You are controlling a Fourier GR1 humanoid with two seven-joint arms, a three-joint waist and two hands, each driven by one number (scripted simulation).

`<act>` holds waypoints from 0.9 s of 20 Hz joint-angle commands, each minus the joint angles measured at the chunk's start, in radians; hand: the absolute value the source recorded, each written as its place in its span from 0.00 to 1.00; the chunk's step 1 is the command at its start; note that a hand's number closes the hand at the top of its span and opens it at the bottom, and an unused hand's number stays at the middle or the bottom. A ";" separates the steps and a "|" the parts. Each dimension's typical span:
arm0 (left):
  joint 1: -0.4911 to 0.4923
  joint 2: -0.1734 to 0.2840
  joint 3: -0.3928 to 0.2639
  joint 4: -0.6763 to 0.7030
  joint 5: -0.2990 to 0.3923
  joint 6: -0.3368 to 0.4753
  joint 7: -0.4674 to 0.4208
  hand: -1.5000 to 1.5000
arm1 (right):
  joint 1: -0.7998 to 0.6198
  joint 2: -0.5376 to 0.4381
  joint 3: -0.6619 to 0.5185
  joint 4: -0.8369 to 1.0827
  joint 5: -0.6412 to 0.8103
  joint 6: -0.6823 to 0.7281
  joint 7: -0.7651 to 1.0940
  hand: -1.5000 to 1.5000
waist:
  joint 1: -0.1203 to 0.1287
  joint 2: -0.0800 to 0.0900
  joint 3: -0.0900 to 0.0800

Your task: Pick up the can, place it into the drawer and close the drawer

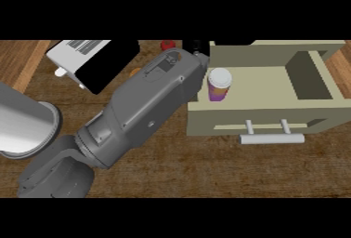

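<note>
The can [219, 84], with a white lid and a purple and orange body, stands upright in the left part of the open beige drawer [274, 116]. The drawer's front carries a pale bar handle [271, 138]. A grey forearm [147, 100] comes in from the lower left and ends right beside the can. Only a small black part of my left hand [198, 47] shows past the wrist, just up and left of the can; the forearm hides the rest. I cannot see whether the hand touches the can. My right hand shows nowhere.
A white toaster-like appliance [74, 52] with a black panel [109, 62] stands at the back left. A big grey metal cylinder [24, 121] fills the left edge. A small red thing [166, 44] lies at the back. Wooden counter [226, 172] spreads in front of the drawer.
</note>
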 commanded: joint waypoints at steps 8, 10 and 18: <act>0.006 0.019 0.045 0.014 -0.041 -0.025 0.055 0.00 | -0.262 -0.030 0.241 0.300 0.441 -0.157 -0.069 0.00 | 0.026 -0.009 0.000; 0.011 0.058 0.042 0.007 -0.045 -0.044 0.074 0.00 | -0.283 -0.026 0.319 0.368 0.555 -0.207 -0.106 0.00 | 0.038 -0.009 -0.001; 0.099 0.088 0.027 -0.092 -0.090 -0.030 0.092 0.00 | -0.510 -0.056 0.396 0.743 0.747 -0.305 -0.136 0.00 | 0.062 -0.011 -0.001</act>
